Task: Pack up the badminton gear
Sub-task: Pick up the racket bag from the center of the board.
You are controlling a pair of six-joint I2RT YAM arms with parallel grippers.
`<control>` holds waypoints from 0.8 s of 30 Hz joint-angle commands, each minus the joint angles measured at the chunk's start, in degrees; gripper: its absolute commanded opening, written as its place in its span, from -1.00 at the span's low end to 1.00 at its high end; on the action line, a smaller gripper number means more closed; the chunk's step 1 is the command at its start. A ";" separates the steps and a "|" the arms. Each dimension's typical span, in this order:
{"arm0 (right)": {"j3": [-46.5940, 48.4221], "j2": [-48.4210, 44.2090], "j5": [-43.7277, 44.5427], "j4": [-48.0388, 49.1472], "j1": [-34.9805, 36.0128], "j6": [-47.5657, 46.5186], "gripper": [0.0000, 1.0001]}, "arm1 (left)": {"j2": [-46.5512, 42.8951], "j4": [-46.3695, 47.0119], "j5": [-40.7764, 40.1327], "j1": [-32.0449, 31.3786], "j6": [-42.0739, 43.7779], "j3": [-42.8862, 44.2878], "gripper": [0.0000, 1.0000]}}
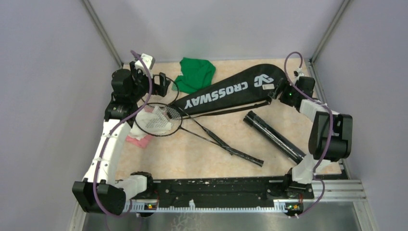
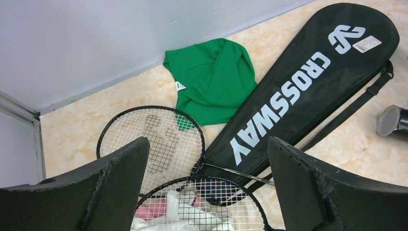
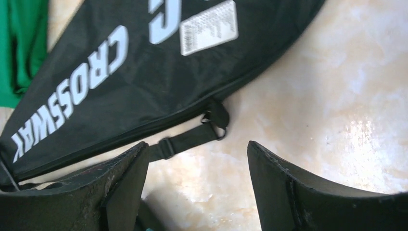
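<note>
The black CROSSWAY racket bag [image 1: 231, 89] [image 2: 298, 91] [image 3: 120, 82] lies diagonally at the back of the table. Two thin black rackets overlap at the left, one head [image 2: 151, 142] behind the other [image 2: 207, 207]. One handle reaches to the middle [image 1: 240, 155]. A long black tube [image 1: 274, 136] lies at the right. My left gripper [image 2: 208, 142] hovers open above the racket heads and holds nothing. My right gripper [image 3: 197, 144] stands open over bare table beside the bag's wide end. The bag's strap [image 3: 187, 139] runs just past its left finger.
A green cloth [image 1: 196, 74] [image 2: 214, 79] lies at the back, touching the bag and the far racket head. White cloth [image 2: 192, 216] and pink cloth [image 1: 138, 141] lie under the near racket head. Walls close in the back and both sides.
</note>
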 commanded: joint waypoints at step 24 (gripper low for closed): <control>7.00 19.69 -1.28 11.62 -0.53 12.96 0.02 | 1.21 2.95 3.28 0.25 -0.83 -0.11 0.98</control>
